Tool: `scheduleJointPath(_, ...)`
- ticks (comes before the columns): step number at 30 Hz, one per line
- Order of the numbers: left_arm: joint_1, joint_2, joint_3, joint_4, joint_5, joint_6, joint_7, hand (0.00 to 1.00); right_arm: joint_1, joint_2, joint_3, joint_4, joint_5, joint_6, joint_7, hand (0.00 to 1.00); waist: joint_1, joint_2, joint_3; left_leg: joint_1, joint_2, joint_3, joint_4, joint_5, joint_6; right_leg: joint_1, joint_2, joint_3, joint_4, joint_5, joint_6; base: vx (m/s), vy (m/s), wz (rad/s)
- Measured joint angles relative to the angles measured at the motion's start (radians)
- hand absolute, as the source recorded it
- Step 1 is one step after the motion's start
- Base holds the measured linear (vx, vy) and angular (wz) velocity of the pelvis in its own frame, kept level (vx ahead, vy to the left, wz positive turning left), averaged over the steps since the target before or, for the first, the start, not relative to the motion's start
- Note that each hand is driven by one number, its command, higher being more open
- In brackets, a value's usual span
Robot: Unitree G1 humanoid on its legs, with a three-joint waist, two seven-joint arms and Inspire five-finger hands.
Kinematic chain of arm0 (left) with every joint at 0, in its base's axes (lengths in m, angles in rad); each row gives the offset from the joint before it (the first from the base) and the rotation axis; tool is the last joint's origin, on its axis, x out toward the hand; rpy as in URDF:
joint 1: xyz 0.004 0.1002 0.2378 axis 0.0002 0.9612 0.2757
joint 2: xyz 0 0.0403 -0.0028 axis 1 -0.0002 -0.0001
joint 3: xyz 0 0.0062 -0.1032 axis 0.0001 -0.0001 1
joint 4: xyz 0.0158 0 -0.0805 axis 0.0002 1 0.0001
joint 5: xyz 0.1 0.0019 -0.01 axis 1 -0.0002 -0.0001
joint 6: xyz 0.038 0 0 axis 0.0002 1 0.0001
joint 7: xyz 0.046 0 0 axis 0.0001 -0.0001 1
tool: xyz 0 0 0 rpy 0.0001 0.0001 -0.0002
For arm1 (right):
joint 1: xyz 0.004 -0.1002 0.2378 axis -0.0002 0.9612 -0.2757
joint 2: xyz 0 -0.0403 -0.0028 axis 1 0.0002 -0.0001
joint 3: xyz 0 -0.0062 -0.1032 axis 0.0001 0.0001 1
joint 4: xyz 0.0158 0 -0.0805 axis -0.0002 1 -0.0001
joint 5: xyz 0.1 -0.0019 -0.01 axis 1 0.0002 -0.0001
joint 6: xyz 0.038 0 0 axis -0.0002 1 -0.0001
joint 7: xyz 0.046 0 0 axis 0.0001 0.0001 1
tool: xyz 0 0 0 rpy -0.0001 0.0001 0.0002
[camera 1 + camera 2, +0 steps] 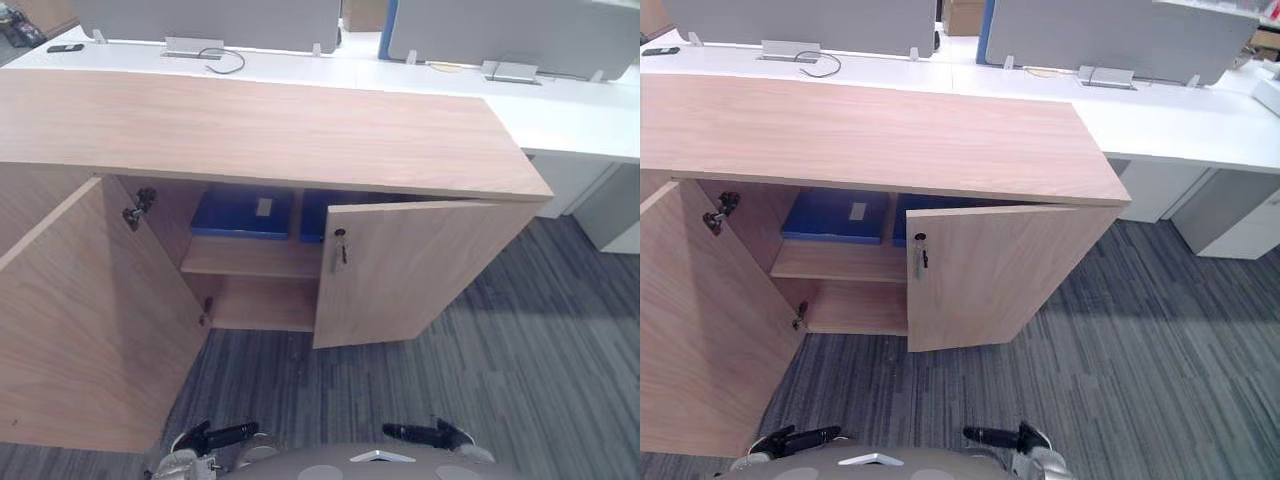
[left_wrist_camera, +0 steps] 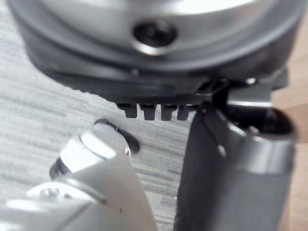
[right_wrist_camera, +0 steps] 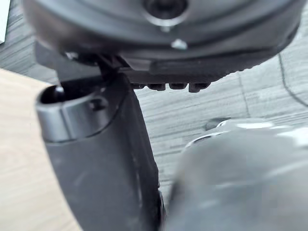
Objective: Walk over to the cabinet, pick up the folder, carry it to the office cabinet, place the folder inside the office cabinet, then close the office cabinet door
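Folder (image 1: 240,216), blue with a white label, is seen lying flat on the upper shelf (image 1: 250,260) inside the wooden cabinet (image 1: 260,130), just beside a second blue folder (image 1: 311,214) that is partly hidden behind the right door (image 1: 420,265). The left door (image 1: 90,320) is swung wide open, while the right door is held only partly open, with a key (image 1: 340,250) set in its lock. Both hands are seen low before the cabinet, well apart from it and from each other: the left hand (image 1: 225,436) and the right hand (image 1: 420,433) are turned inward over the grey carpet (image 1: 520,380), and the fingers of each are stretched out loosely (nothing is grasped by either). A white counter (image 1: 560,115) is seen behind the cabinet.
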Motion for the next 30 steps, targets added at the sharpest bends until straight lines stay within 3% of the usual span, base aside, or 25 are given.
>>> scheduleJointPath(4, 0.002, -0.020, 0.022, -0.002, -0.063, 0.001, -0.023, 1.00, 0.013, 0.015, -0.037, 0.001, 0.044, -0.002, -0.014, 1.00, -0.015, -0.008, 0.000, -0.050, 0.039, 0.002, -0.008, 0.041, -0.017, 0.017, 0.049, -0.063, -0.057, 0.020, -0.032, 0.04, -0.091, 0.43)
scheduleJointPath(6, 0.002, -0.023, 0.001, -0.028, -0.096, 0.001, -0.019, 1.00, 0.012, 0.017, -0.039, 0.003, 0.045, -0.002, -0.019, 1.00, -0.013, -0.012, 0.005, -0.076, 0.045, 0.085, -0.007, 0.087, 0.003, 0.035, 0.045, -0.111, -0.067, 0.022, -0.036, 0.02, -0.049, 0.73)
scheduleJointPath(8, 0.007, -0.022, -0.040, -0.051, -0.129, -0.003, -0.019, 1.00, 0.006, 0.019, -0.052, 0.011, 0.046, -0.002, -0.019, 1.00, -0.012, -0.010, 0.018, -0.094, 0.059, 0.260, -0.015, 0.134, 0.059, 0.044, 0.033, -0.158, -0.066, 0.029, -0.048, -0.04, -0.028, 0.69)
scheduleJointPath(9, 0.000, -0.019, -0.065, -0.062, -0.156, -0.009, -0.022, 1.00, 0.002, 0.020, -0.065, 0.010, 0.046, -0.003, -0.019, 1.00, -0.012, -0.013, 0.021, -0.120, 0.109, 0.443, 0.050, 0.099, 0.125, 0.046, 0.028, -0.181, -0.069, 0.033, -0.056, -0.07, -0.029, 0.49)
scheduleJointPath(11, 0.000, -0.034, -0.101, -0.069, -0.164, -0.017, -0.023, 1.00, 0.010, -0.004, -0.085, 0.003, 0.055, -0.009, -0.023, 1.00, -0.019, 0.037, 0.045, -0.196, 0.211, 0.660, 0.317, 0.024, 0.197, 0.057, 0.023, -0.233, -0.065, 0.025, -0.064, -0.11, 0.016, 0.53)
scheduleJointPath(12, 0.002, -0.048, -0.115, -0.071, -0.165, -0.018, -0.022, 1.00, 0.016, -0.014, -0.095, -0.012, 0.063, -0.009, -0.024, 1.00, -0.019, 0.064, 0.045, -0.205, 0.230, 0.699, 0.386, 0.024, 0.212, 0.058, 0.022, -0.245, -0.052, 0.018, -0.062, -0.10, 0.099, 0.75)
scheduleJointPath(13, 0.007, -0.063, -0.153, -0.077, -0.165, -0.017, -0.021, 1.00, 0.015, -0.028, -0.113, -0.037, 0.095, -0.010, -0.029, 1.00, -0.035, 0.116, 0.047, -0.230, 0.234, 0.747, 0.403, 0.019, 0.206, 0.049, 0.023, -0.272, -0.009, -0.018, -0.062, -0.09, 0.127, 1.24)
scheduleJointPath(14, -0.002, -0.058, -0.189, -0.095, -0.170, -0.021, -0.022, 1.00, 0.015, -0.016, -0.131, -0.033, 0.105, -0.010, -0.028, 1.00, -0.059, 0.095, 0.042, -0.221, 0.145, 0.715, 0.264, 0.059, 0.153, 0.032, 0.007, -0.262, -0.023, -0.047, -0.098, -0.09, 0.108, 1.61)
scheduleJointPath(15, -0.019, -0.054, -0.197, -0.098, -0.186, -0.027, -0.027, 1.00, 0.016, 0.009, -0.144, -0.019, 0.103, -0.009, -0.028, 1.00, -0.073, 0.056, 0.038, -0.204, 0.102, 0.722, 0.203, 0.075, 0.157, 0.039, -0.022, -0.285, -0.056, -0.029, -0.121, -0.10, 0.090, 1.55)
scheduleJointPath(16, -0.025, -0.050, -0.203, -0.098, -0.192, -0.037, -0.015, 1.00, 0.017, 0.017, -0.161, -0.010, 0.102, -0.012, -0.029, 1.00, -0.046, 0.044, 0.043, -0.200, 0.133, 0.840, 0.372, -0.017, 0.198, 0.055, -0.045, -0.342, -0.086, 0.015, -0.096, -0.03, 0.067, 1.20)
scheduleJointPath(17, -0.007, -0.047, -0.206, -0.092, -0.203, -0.033, -0.021, 1.00, 0.032, 0.014, -0.167, -0.014, 0.104, -0.012, -0.030, 1.00, -0.045, 0.058, 0.039, -0.145, 0.168, 0.935, 0.458, -0.071, 0.185, 0.087, -0.046, -0.389, -0.101, 0.033, -0.070, 0.01, 0.074, 1.09)
scheduleJointPath(18, 0.000, -0.050, -0.212, -0.085, -0.203, -0.033, -0.024, 1.00, 0.038, 0.014, -0.177, -0.018, 0.105, -0.012, -0.035, 1.00, -0.057, 0.070, 0.031, -0.118, 0.178, 0.976, 0.454, -0.092, 0.173, 0.093, -0.045, -0.423, -0.101, 0.036, -0.065, 0.05, 0.077, 1.33)
scheduleJointPath(19, -0.001, -0.060, -0.218, -0.075, -0.203, -0.032, -0.027, 1.00, 0.040, 0.016, -0.200, -0.033, 0.111, -0.014, -0.038, 1.00, -0.073, 0.082, 0.026, -0.101, 0.161, 1.022, 0.382, -0.124, 0.152, 0.094, -0.047, -0.472, -0.095, 0.040, -0.059, 0.03, 0.129, 1.45)
scheduleJointPath(20, -0.005, -0.056, -0.225, -0.078, -0.202, -0.036, -0.028, 1.00, 0.031, 0.028, -0.230, -0.031, 0.125, -0.010, -0.038, 1.00, -0.066, 0.060, 0.028, -0.088, 0.088, 1.012, 0.285, -0.086, 0.180, 0.091, -0.075, -0.498, -0.092, 0.051, -0.053, 0.02, 0.174, 1.46)
scheduleJointPath(21, -0.007, -0.055, -0.226, -0.077, -0.206, -0.035, -0.039, 1.00, 0.030, 0.049, -0.234, -0.029, 0.125, -0.001, -0.036, 1.00, -0.059, 0.038, 0.024, -0.059, 0.001, 0.986, 0.147, -0.018, 0.193, 0.078, -0.110, -0.515, -0.086, 0.076, -0.071, 0.01, 0.181, 1.12)
scheduleJointPath(24, -0.002, -0.058, -0.231, -0.071, -0.193, -0.020, -0.055, 1.00, 0.031, 0.056, -0.247, -0.033, 0.125, -0.002, -0.036, 1.00, -0.066, 0.027, 0.012, 0.009, -0.108, 0.922, -0.101, 0.113, 0.219, 0.081, -0.119, -0.489, -0.107, 0.118, -0.075, 0.00, 0.169, 0.90)
scheduleJointPath(27, 0.001, -0.059, -0.195, -0.049, -0.191, -0.018, -0.056, 1.00, 0.031, 0.061, -0.246, -0.032, 0.125, -0.001, -0.034, 1.00, -0.061, 0.020, 0.011, 0.087, -0.146, 0.913, -0.237, 0.179, 0.217, 0.116, -0.125, -0.486, -0.116, 0.141, -0.045, -0.03, -0.004, 0.19)
scheduleJointPath(30, 0.002, -0.081, -0.131, -0.045, -0.191, -0.018, -0.055, 1.00, 0.031, 0.060, -0.246, -0.039, 0.126, -0.003, -0.034, 1.00, -0.065, 0.031, 0.017, 0.109, -0.151, 0.916, -0.255, 0.185, 0.217, 0.128, -0.128, -0.486, -0.116, 0.144, -0.040, -0.04, -0.059, -0.08)
